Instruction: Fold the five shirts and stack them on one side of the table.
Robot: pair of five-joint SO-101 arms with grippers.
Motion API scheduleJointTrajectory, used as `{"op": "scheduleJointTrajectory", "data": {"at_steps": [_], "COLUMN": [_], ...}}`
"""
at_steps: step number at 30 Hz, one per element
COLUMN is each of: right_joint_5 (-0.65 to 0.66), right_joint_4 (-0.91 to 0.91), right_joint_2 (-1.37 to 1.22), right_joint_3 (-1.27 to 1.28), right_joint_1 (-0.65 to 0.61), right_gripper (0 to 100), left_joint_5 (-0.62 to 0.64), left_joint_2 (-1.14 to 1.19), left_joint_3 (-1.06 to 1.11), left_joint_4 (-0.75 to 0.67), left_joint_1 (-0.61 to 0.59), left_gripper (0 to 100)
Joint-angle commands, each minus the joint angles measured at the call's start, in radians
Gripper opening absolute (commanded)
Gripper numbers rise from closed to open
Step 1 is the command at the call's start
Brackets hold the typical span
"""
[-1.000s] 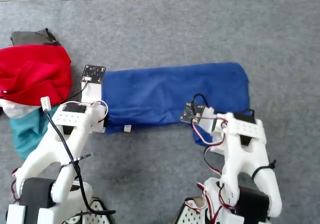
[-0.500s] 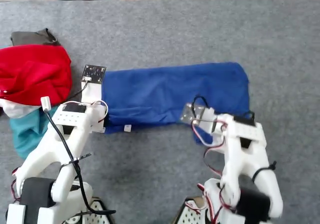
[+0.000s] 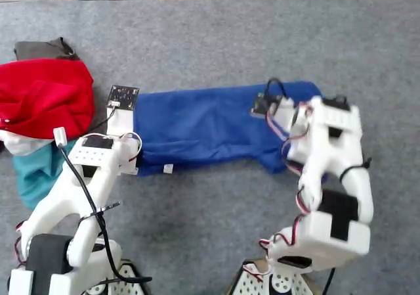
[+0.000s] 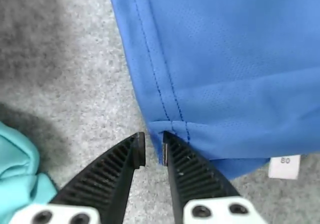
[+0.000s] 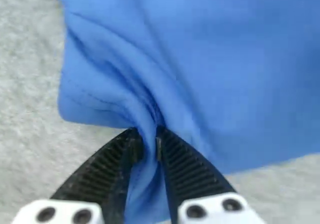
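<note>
The blue shirt [image 3: 197, 124] lies as a long folded strip across the middle of the grey table. At its left near corner, my left gripper [image 3: 134, 167] is down on the cloth. In the left wrist view this gripper [image 4: 152, 149] is part open at the stitched hem corner of the blue shirt [image 4: 225, 59]. Over the strip's right part, by the near edge, my right gripper [image 3: 279, 114] is raised. The right wrist view has that gripper [image 5: 147, 141] shut on a bunched fold of the blue shirt [image 5: 225, 59], which hangs from it.
At the table's left side lies a pile: a red shirt [image 3: 42, 101] on top, a teal shirt [image 3: 36, 170] and a white one beneath, a dark grey one [image 3: 42, 48] behind. A white label [image 4: 285, 165] sticks out of the blue hem.
My right arm has swung from the shirt's near edge toward the far edge, carrying the right near part of the blue cloth with it. The left arm has stayed still.
</note>
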State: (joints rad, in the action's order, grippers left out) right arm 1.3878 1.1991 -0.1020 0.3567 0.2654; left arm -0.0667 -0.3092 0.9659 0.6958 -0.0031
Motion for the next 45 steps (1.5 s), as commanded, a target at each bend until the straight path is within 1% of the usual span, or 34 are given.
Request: {"op": "scheduleJointTrajectory", "data": {"at_steps": [1, 4, 8, 11, 13, 16, 17, 18, 20, 24, 25, 27, 29, 30, 31, 32, 34, 40, 42, 45], "right_joint_5": [-0.008, -0.005, -0.005, 0.029, 0.032, 0.018, 0.006, -0.009, -0.021, -0.031, -0.057, -0.152, -0.235, -0.258, -0.269, -0.269, -0.269, -0.267, -0.267, -0.272], "right_joint_4": [0.141, 0.204, 0.216, 0.273, 0.341, 0.411, 0.419, 0.422, 0.453, 0.54, 0.557, 0.56, 0.565, 0.568, 0.568, 0.568, 0.568, 0.552, 0.496, 0.364], "right_joint_2": [-0.09, -0.225, -0.42, -0.538, -0.595, -0.645, -0.656, -0.661, -0.661, -0.661, -0.659, -0.659, -0.657, -0.657, -0.656, -0.651, -0.624, -0.458, -0.42, -0.414], "right_joint_3": [-0.314, -0.518, -0.762, -0.905, -0.995, -1.11, -1.144, -1.171, -1.227, -1.32, -1.339, -1.382, -1.415, -1.419, -1.408, -1.385, -1.296, -0.921, -0.814, -0.7], "right_joint_1": [-0.064, -0.115, -0.144, -0.164, -0.183, -0.19, -0.189, -0.186, -0.175, -0.161, -0.153, -0.141, -0.123, -0.112, -0.101, -0.092, -0.081, -0.094, -0.1, -0.121], "right_gripper": [1.5, 1.5, 1.5, 1.9, 7.8, 27.8, 32.3, 34.2, 33.0, 24.3, 21.4, 15.4, 7.4, 2.6, 1.1, 2.6, 1.2, 1.4, 1.4, 1.5], "left_joint_5": [0.002, 0.002, 0.002, 0.002, 0.002, 0.002, 0.002, 0.002, 0.002, 0.002, 0.002, 0.002, 0.002, 0.002, 0.002, 0.002, 0.002, 0.002, 0.002, 0.002], "left_joint_2": [-0.002, -0.002, -0.002, -0.002, -0.002, -0.002, -0.002, -0.002, -0.002, -0.002, -0.002, -0.002, -0.003, -0.003, -0.003, -0.003, -0.003, -0.003, -0.003, -0.003], "left_joint_3": [-0.042, -0.042, -0.042, -0.042, -0.042, -0.042, -0.042, -0.042, -0.042, -0.041, -0.041, -0.038, -0.035, -0.035, -0.035, -0.035, -0.035, -0.035, -0.035, -0.035], "left_joint_4": [-0.009, -0.009, -0.009, -0.009, -0.009, -0.009, -0.009, -0.009, -0.009, -0.008, -0.008, -0.008, -0.009, -0.009, -0.009, -0.009, -0.009, -0.009, -0.009, -0.009], "left_joint_1": [-0.007, -0.007, -0.007, -0.007, -0.007, -0.007, -0.007, -0.007, -0.007, -0.007, -0.007, -0.007, -0.007, -0.007, -0.007, -0.007, -0.007, -0.007, -0.007, -0.007], "left_gripper": [8, 8, 8, 8, 8, 8, 8, 8, 8, 8, 8, 8, 8, 8, 8, 8, 8, 8, 8, 8]}}
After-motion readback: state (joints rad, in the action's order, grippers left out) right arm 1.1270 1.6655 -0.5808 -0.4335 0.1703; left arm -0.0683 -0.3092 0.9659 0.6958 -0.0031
